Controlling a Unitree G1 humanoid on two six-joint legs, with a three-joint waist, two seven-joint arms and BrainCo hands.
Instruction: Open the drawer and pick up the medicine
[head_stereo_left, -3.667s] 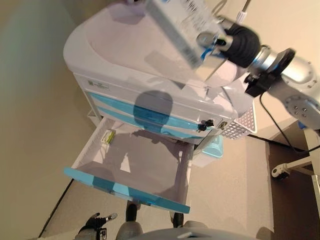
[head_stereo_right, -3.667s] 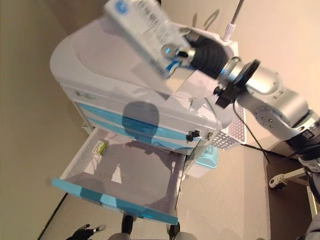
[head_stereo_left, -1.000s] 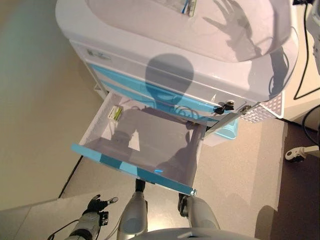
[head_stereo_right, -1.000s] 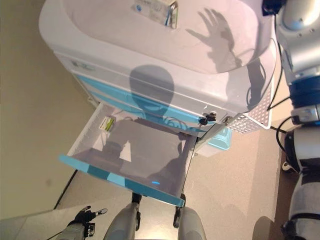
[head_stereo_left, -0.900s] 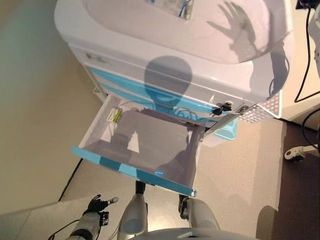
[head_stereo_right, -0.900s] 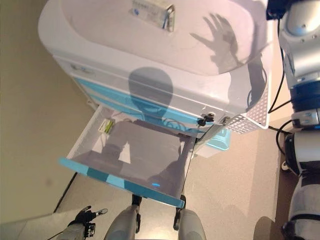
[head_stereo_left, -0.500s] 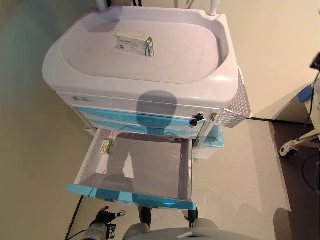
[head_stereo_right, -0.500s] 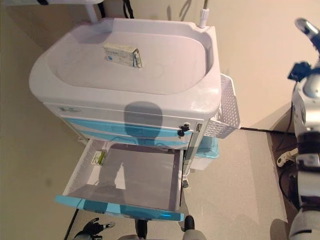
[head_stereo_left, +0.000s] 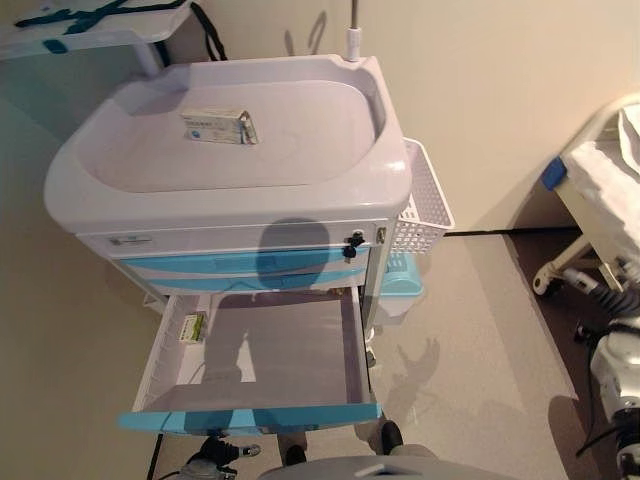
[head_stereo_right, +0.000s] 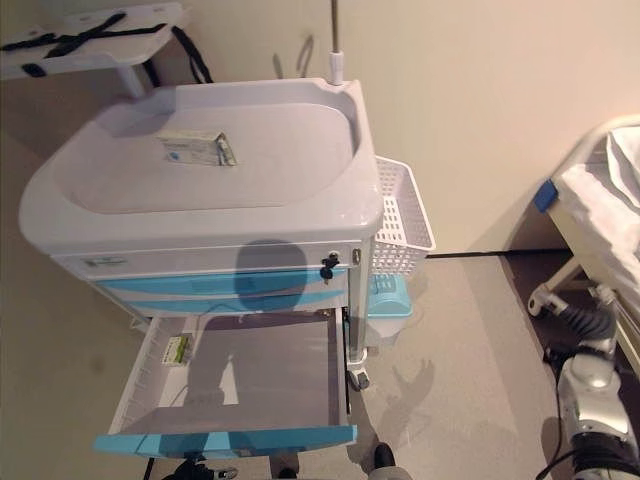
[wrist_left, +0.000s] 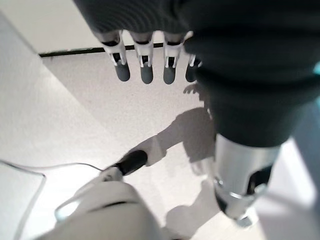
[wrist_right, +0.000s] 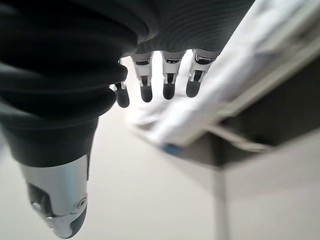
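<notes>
The medicine box (head_stereo_left: 215, 125), white with blue print, lies flat on the white cart's top (head_stereo_left: 300, 150). The cart's bottom drawer (head_stereo_left: 250, 415), with a blue front, stands pulled out. Inside it only a small green-and-white packet (head_stereo_left: 192, 327) shows, by the left wall. My left hand (head_stereo_left: 215, 455) hangs low below the drawer front; in the left wrist view (wrist_left: 160, 45) its fingers are straight and hold nothing. My right hand (wrist_right: 155, 65) has straight fingers and holds nothing; its arm (head_stereo_right: 590, 390) hangs at the far right, away from the cart.
A white mesh basket (head_stereo_left: 425, 200) hangs on the cart's right side, with a blue bin (head_stereo_left: 400, 275) under it. A bed (head_stereo_left: 600, 170) on castors stands at the right. A thin pole (head_stereo_left: 352, 30) rises at the cart's back. A wall runs behind.
The camera has moved. My right hand, which held the medicine box above the cart, has let it go onto the cart top and dropped to the right side. The drawer stays open.
</notes>
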